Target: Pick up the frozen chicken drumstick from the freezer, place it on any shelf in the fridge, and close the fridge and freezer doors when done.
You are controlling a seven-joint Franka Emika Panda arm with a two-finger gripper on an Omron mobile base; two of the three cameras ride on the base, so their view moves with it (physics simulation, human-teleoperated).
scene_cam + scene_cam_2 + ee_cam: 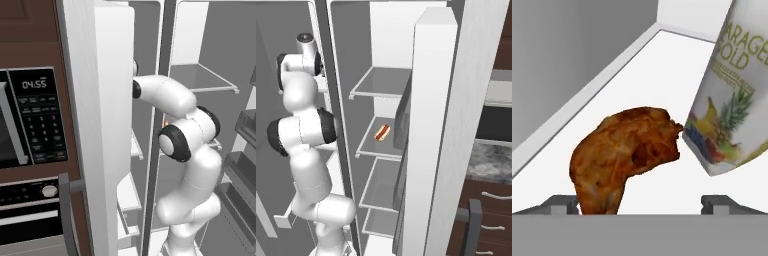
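Hand view: gripper [640,204] is spread wide, nothing in it. Only the two fingertips [562,204] show, low at either side of the view.

The drumstick [626,157] lies mostly beyond the tips on the white freezer shelf [662,65], only its narrow end between them. It sits off-centre toward the left tip: its narrow end comes right down beside that tip, and the bulky end runs up and right, toward the middle of the view. So its long axis is diagonal to the line between the tips, not square across it. Judgement: the hand needs a small shift left and perhaps a slight roll before the jaws close, or the left finger lands on the meat.

Just past the bulky end, to the right, a tilted fruit-print carton [732,90] stands touching or nearly touching the drumstick; contact can't be settled. Risk: pushing forward nudges the carton.

Base views: arm [185,145] reaches into the narrow freezer [150,165]; both doors [100,125] are open. On a fridge shelf [368,150] lies a hot dog [382,132].
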